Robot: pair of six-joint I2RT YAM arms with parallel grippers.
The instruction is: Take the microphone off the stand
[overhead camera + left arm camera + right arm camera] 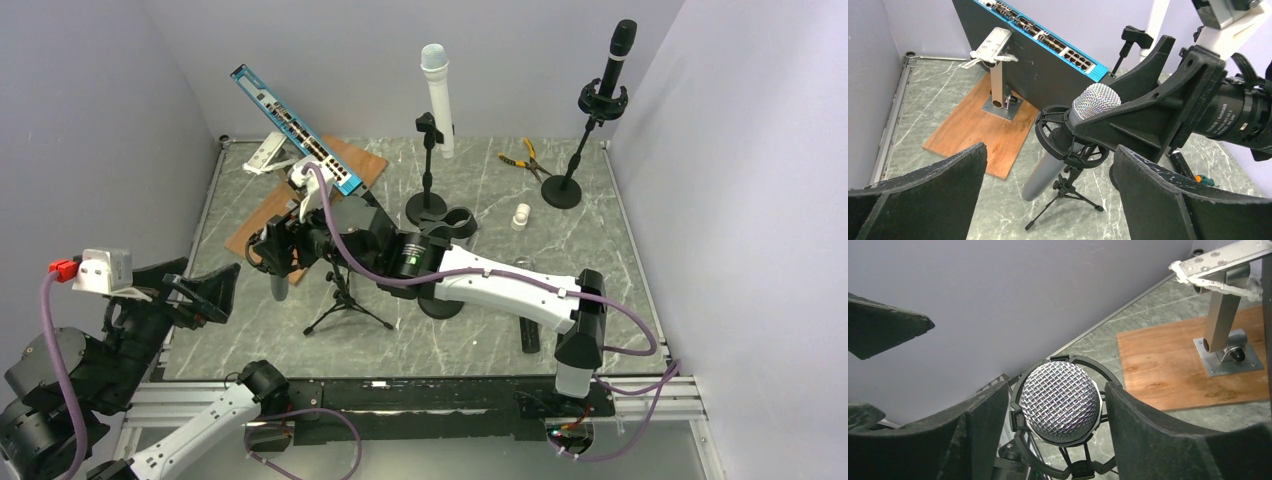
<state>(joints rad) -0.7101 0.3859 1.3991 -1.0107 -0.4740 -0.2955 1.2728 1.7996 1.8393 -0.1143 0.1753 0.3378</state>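
A microphone with a silver mesh head (pixel 1062 401) and grey body (pixel 1045 172) sits tilted in a black shock-mount ring (pixel 1048 135) on a small tripod stand (pixel 345 300). My right gripper (pixel 1054 387) reaches across to the left; its jaws straddle the mesh head with a thin gap on each side. In the top view the right gripper (pixel 272 245) hides the head, and only the grey body (pixel 278 288) shows below it. My left gripper (pixel 205 290) is open and empty, left of the stand and apart from it.
A blue network switch (pixel 295 125) leans on a bracket on a wooden board (pixel 300 195) behind the stand. A white microphone (pixel 437 95) and a black microphone (pixel 612 60) stand on round-base stands at the back. Yellow pliers (pixel 528 158) lie between them.
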